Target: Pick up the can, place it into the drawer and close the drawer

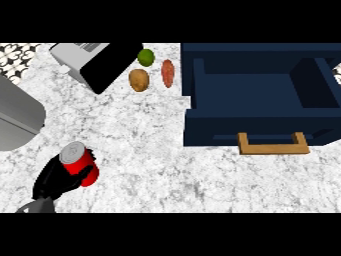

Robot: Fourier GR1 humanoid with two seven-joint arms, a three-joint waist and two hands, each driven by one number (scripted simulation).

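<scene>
Red can (77,156), silver top tilted up, shows at the lower left, held by the left hand (51,180), whose black fingers curl round its side. Whether it touches the marble counter (143,150) cannot be told. Well apart to the right, the navy drawer (225,125) stands open, wooden handle (273,145) nearest. Farther back lie a potato (138,80), a lime (146,56) and an orange root vegetable (168,73).

place: kitchen | evidence: marble counter (143,132), patterned tiles (7,54), potato (138,80), lime (146,56), drawer (261,126)
</scene>
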